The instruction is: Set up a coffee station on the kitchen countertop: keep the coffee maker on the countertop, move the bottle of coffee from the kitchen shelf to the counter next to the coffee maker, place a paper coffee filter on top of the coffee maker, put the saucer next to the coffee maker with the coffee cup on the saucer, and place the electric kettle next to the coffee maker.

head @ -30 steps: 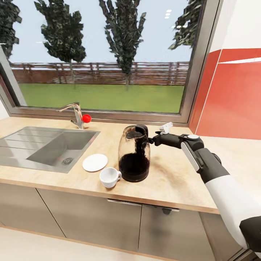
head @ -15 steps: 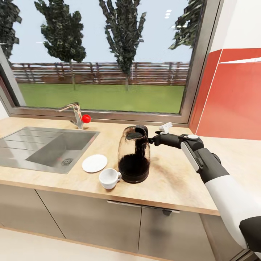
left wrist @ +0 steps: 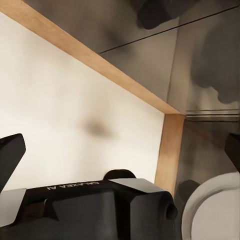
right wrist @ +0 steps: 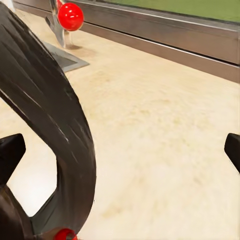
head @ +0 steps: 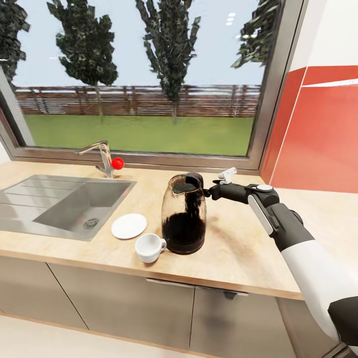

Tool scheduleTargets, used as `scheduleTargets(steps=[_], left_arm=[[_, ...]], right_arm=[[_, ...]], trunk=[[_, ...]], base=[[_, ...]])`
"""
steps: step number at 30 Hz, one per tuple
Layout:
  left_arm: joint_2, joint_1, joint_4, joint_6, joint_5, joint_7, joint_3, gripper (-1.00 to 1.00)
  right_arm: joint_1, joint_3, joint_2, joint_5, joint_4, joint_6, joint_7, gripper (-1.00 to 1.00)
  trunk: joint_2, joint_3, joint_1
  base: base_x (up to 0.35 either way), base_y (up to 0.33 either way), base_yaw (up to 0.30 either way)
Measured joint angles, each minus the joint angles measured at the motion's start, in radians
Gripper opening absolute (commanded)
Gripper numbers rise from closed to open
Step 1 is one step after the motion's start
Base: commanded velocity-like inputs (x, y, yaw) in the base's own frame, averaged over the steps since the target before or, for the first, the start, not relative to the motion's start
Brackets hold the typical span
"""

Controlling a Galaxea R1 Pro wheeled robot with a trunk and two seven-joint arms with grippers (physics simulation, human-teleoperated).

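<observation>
Head view: whole pic has slid a bit vs 1 s ago, so that's the camera, not the items. The kettle [head: 184, 216] stands upright on the counter [head: 238, 248], right gripper [head: 208, 192] at its handle same as before, so no lift yet. Cup [head: 149, 247] sits just beside the kettle base, not on the saucer [head: 129, 226]; it could get knocked. Sink [head: 59, 201] and tap [head: 102, 154] are further left. Left wrist: left gripper [left wrist: 120, 150] fingers apart, holding nothing, over floor and cabinet fronts. Right wrist: fingers wide apart, kettle handle [right wrist: 65, 130] between them, unclamped.
</observation>
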Motion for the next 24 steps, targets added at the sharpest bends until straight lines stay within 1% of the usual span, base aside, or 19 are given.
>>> scheduleTargets(steps=[24], left_arm=[[0.0, 0.0, 0.0, 0.0, 0.0, 0.0, 0.0, 1.0]], right_arm=[[0.0, 0.001, 0.001, 0.001, 0.0, 0.0, -0.001, 1.0]], trunk=[[0.0, 0.0, 0.0]], base=[[0.008, 0.001, 0.0]])
